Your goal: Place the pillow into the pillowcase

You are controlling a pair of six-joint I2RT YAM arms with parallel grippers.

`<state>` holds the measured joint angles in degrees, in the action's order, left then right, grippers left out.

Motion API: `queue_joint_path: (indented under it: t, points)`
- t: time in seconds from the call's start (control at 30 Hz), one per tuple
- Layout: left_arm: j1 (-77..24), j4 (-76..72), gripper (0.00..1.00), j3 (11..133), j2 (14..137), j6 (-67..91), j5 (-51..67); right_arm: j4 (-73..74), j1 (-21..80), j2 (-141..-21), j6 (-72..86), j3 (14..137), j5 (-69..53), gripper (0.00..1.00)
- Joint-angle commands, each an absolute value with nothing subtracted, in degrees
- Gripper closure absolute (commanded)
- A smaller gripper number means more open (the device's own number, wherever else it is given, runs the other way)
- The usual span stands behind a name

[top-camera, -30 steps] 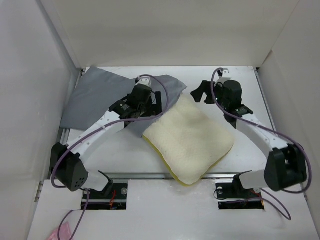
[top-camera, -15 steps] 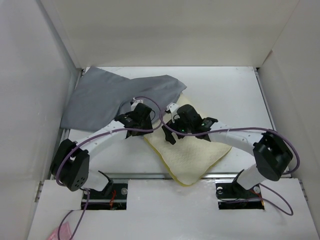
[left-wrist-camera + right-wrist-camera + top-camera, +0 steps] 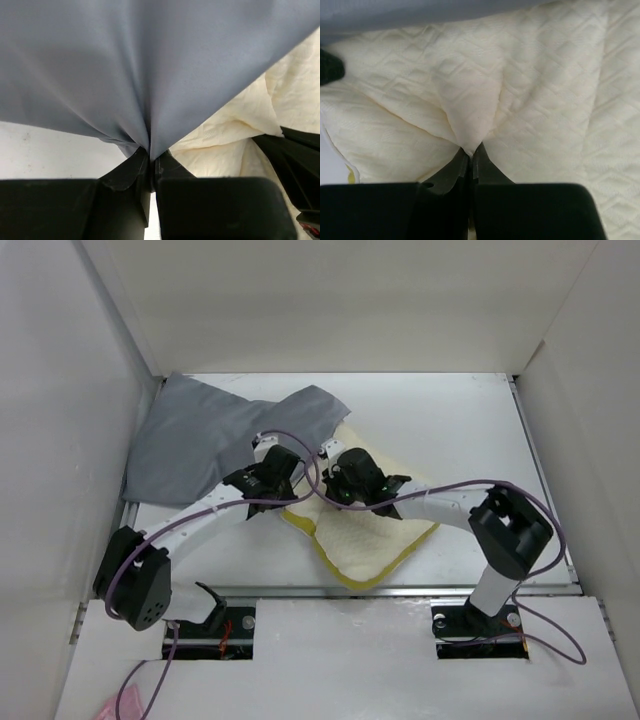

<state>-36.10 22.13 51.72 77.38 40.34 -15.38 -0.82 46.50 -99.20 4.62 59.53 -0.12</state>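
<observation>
White surface: the flat white table top [image 3: 470, 430] carried both task items on its left and middle parts; a metal rail [image 3: 450, 591] ran along its near edge.
Enclosure: plain white panels [image 3: 350, 300] stood at the back and at both sides of the table top.
Grey sack: the large grey smooth fabric pillowcase [image 3: 195, 440] lay wrinkled on the far left of the table top, with one flap reaching right toward the middle.
Sack contents: it could not be told whether anything lay inside; the right flap overlapped the far corner of the cushion.
Cushion: the soft cream-white quilted pillow [image 3: 375, 535] lay mid-table, just right of the pillowcase and almost wholly outside it, with its yellow edge showing along the near side.
Left end effector: the left gripper [image 3: 151, 159] was clamped on a pinched fold of the pillowcase edge, and grey fabric fanned away from the pinch.
Right end effector: the right gripper [image 3: 470, 152] was clamped on a raised ridge of the pillow's top fabric, near its far-left corner.
Spacing: the two grippers stood just beside each other where the grey flap met the cushion.
Cabling: purple cables [image 3: 455, 483] looped over both arms.
</observation>
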Motion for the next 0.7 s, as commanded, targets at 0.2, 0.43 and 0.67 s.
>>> queue_joint_path:
  t: [0.2,0.43,0.67]
  points:
    - [-44.54,34.18,1.00,58.09,69.89,40.35,-15.48,-17.75,46.32,-90.88,10.10,59.76,14.75,1.00]
    - [-50.53,37.44,1.00,59.68,65.31,41.04,-8.44,-21.53,45.26,-90.26,15.90,64.15,22.75,1.00]
    - [-52.20,34.19,0.99,56.43,66.09,43.94,-4.93,-19.44,45.26,-91.40,22.23,62.31,25.83,1.00]
